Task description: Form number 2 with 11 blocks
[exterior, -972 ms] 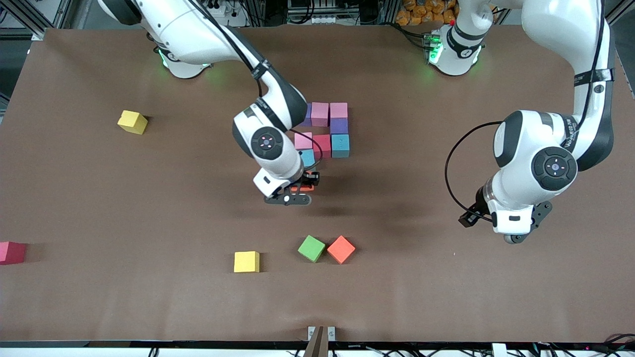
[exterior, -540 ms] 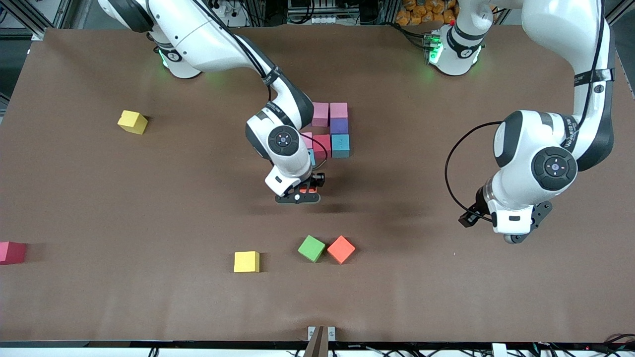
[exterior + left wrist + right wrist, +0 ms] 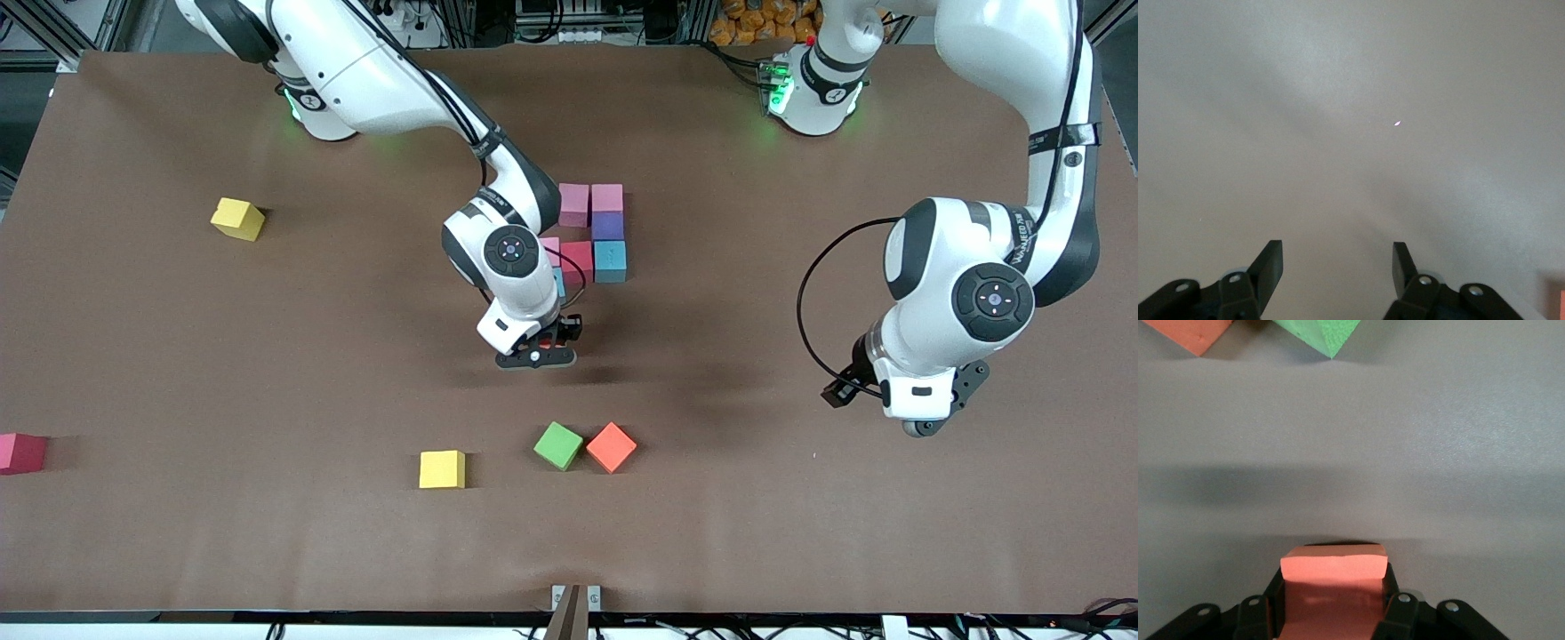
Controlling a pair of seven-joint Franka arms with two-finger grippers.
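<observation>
Brown table (image 3: 800, 533) carries scattered blocks (image 3: 442, 469); cluttered racks (image 3: 569, 18) above.

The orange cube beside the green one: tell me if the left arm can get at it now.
Probably yes: the left gripper hangs open and empty, the orange cube is uncovered; the green cube flanks only one side.

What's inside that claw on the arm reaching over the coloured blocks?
The right claw is shut on an orange block, over bare table just in front of the partly built number 2. The arm covers part of that group, so its hidden cubes cannot be seen.
</observation>
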